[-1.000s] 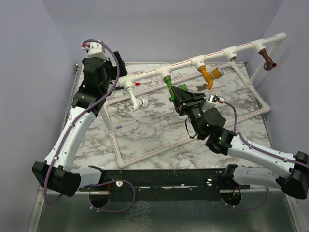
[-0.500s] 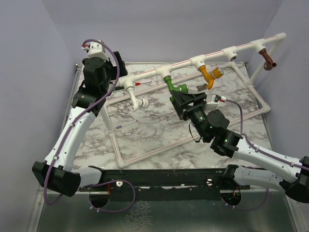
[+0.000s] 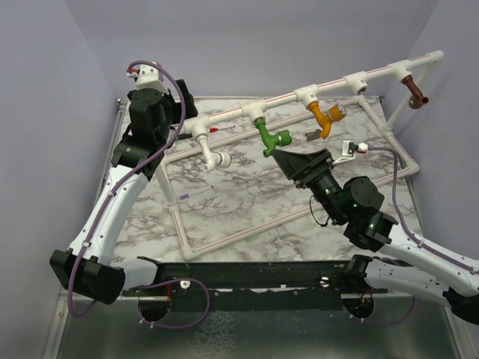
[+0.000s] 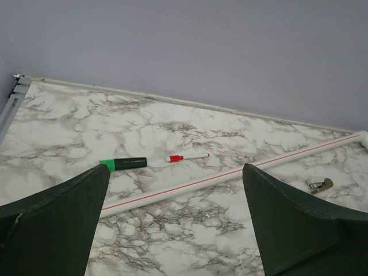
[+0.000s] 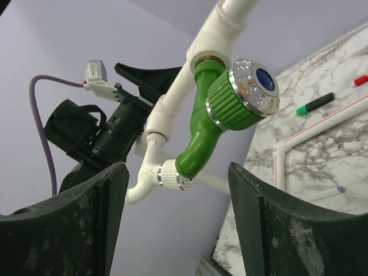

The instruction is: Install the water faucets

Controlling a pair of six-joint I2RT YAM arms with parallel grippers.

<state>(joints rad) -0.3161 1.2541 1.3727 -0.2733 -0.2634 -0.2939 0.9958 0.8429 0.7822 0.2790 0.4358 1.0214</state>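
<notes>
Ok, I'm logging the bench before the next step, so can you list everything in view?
white faucet: 1, white, leftmost on the raised pipe
green faucet: 1, green, next along
orange-yellow faucet: 1, orange-yellow, third along
brown faucet: 1, brown, right end
pipes: several, white with red stripe, raised rail plus a frame on the table
green-capped marker: 1, black, on the table
red-capped marker: 1, white, beside it
purple-tipped pen: 1, white, inside the frame
metal piece: 1, grey, by a pipe
table: 1, white marble
left gripper: open, empty, far left
right gripper: open, empty, just short of the green faucet
</notes>
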